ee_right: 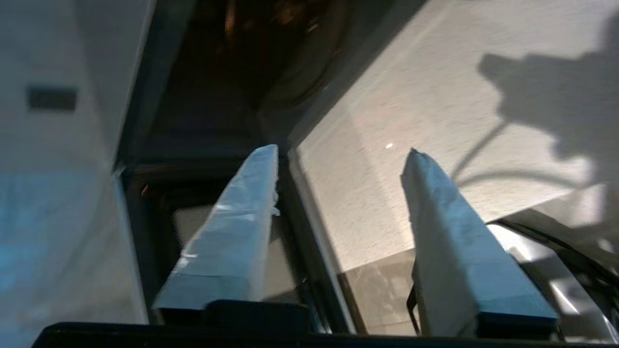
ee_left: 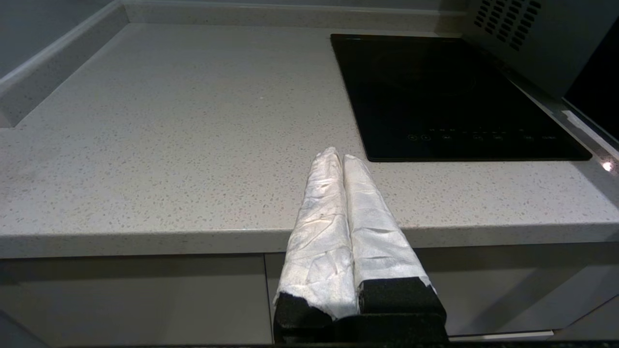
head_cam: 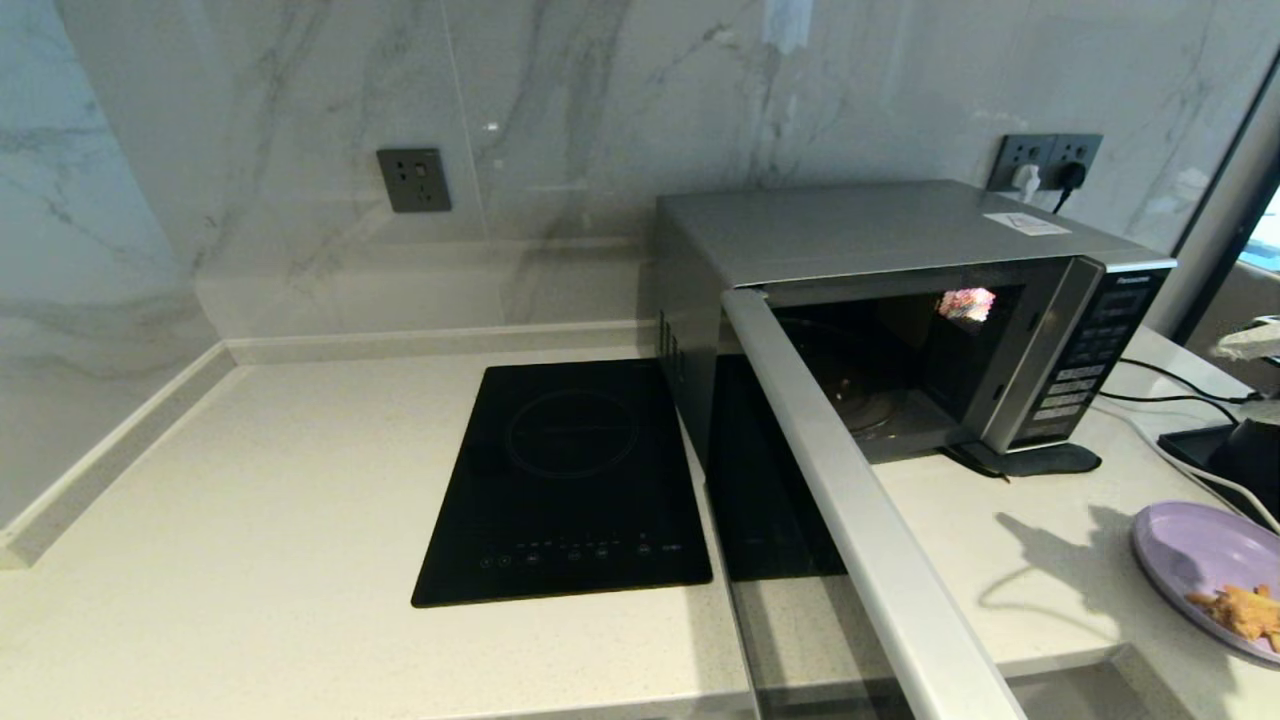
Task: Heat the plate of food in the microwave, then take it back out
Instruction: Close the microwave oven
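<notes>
Microwave: the silver microwave (head_cam: 900,240) stands on the pale speckled counter (head_cam: 250,480) toward the right, against the marble wall, with its black button panel (head_cam: 1085,360) on its right side.
Door: the microwave door (head_cam: 850,520) is swung wide open toward the camera; its silver top edge runs from the cabinet's upper left corner down to the lower edge of the head view.
Cavity: the dark cavity (head_cam: 880,370) is exposed, and no plate is visible inside.
Plate of food: the lilac plate of food (head_cam: 1195,560) lies on the counter at the far right, in front of the microwave and to the right of the open door, cut off by the frame edge; orange-brown fried pieces (head_cam: 1240,610) sit on its near side.
Right gripper: the right gripper (ee_right: 338,159) just shows at the far right edge of the head view. In its wrist view the two white-wrapped fingers (ee_right: 232,237) stand apart with nothing between them, one over the dark glass of the door (ee_right: 213,125) and the other over the pale counter (ee_right: 435,111), so the door's edge runs between them.
Plate relative to right gripper: the plate does not appear in the right wrist view, so how far it lies from the gripper cannot be told.
Left gripper: the left gripper (ee_left: 342,157) hangs at the counter's front edge, left of the cooktop (ee_left: 449,96), fingers pressed together and empty, well apart from the plate.
Other items: a flat black induction cooktop (head_cam: 570,490) is set into the counter left of the microwave; a wall socket (head_cam: 413,180) sits above it.
</notes>
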Controlling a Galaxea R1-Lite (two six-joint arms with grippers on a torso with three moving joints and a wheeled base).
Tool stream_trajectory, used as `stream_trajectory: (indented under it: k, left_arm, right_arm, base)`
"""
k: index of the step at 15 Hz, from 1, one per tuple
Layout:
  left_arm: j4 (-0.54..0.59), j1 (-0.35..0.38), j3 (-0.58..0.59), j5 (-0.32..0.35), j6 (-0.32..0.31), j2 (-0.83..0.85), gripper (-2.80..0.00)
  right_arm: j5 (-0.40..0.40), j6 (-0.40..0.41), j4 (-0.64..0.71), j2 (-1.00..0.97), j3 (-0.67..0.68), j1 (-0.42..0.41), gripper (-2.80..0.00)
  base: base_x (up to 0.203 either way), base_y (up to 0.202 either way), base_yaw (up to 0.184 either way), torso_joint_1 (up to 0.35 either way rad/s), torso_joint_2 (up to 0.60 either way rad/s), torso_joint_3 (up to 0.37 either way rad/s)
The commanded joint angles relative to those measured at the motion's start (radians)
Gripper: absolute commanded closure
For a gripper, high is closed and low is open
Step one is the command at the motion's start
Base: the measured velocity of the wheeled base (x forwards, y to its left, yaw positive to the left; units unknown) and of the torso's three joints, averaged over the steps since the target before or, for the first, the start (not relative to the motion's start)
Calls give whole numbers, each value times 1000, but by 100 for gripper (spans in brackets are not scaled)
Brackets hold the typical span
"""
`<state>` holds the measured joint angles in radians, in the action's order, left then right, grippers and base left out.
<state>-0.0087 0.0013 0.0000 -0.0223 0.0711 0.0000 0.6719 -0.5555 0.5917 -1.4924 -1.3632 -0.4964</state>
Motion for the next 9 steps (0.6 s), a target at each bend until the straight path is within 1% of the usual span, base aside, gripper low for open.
stream_trajectory:
  k: [1,3,5,7,9]
  left_arm:
    - [0,0,0,-1,1,2,0]
    - [0,0,0,-1,1,2,0]
    - [0,0,0,-1,1,2,0]
    - [0,0,0,-1,1,2,0]
    - [0,0,0,-1,1,2,0]
  right_arm:
    - [82,-3,2,60,-5,74,0]
    - [118,-4,5,89,-16,168,0]
    - [125,-5,23,106,-38,288,0]
    - [127,-7,69,113,-89,411,0]
    - [127,-21,131,113,-149,515,0]
  base:
    - [0,0,0,0,0,0]
    - [0,0,0,0,0,0]
    - [0,0,0,0,0,0]
    - [0,0,0,0,0,0]
    - [0,0,0,0,0,0]
